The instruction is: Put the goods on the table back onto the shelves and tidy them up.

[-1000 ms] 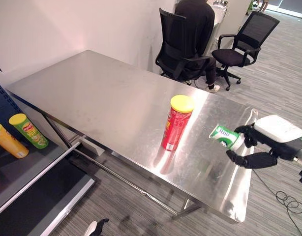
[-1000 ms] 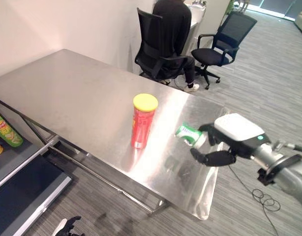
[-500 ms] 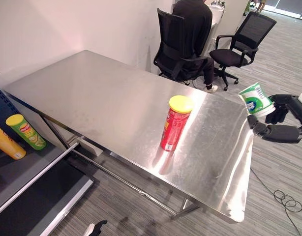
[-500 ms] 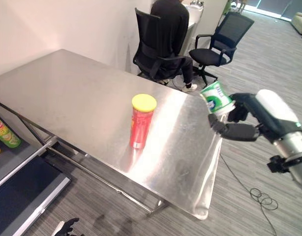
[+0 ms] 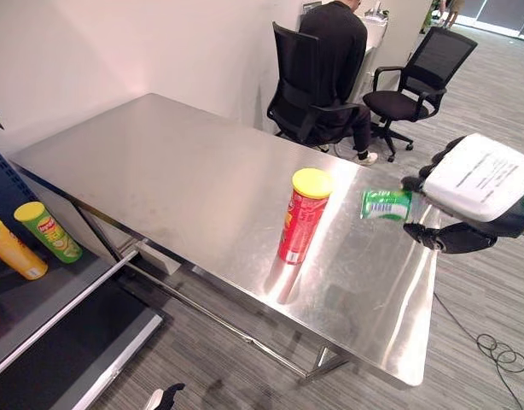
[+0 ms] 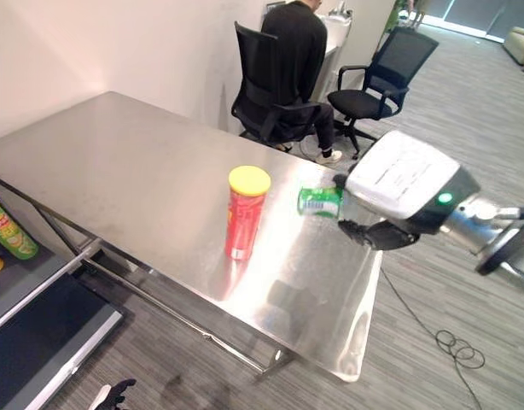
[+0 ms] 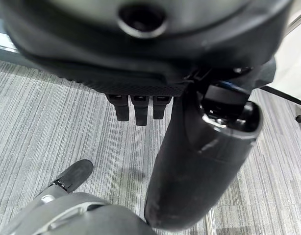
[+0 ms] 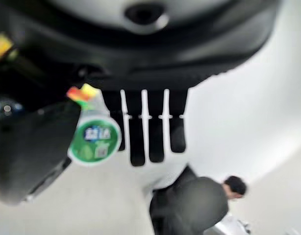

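My right hand (image 5: 477,181) is shut on a green and white cup (image 5: 386,205), held on its side just above the right end of the steel table (image 5: 185,179). The right wrist view shows the cup (image 8: 95,142) pinched between the thumb and the fingers (image 8: 149,132). A red chips can (image 5: 303,218) with a yellow lid stands upright on the table, left of the cup. My left hand (image 5: 164,395) hangs low over the floor with relaxed fingers (image 7: 136,105) and holds nothing.
A dark shelf (image 5: 40,299) at the left carries a green can (image 5: 49,229) and an orange can (image 5: 14,248), both standing upright. Behind the table a person (image 5: 334,43) sits in a black chair; an empty office chair (image 5: 411,85) stands beside.
The right hand lifted the cup off the table, swung it up and out to the right, then brought it back over the table's right end, turned on its side.
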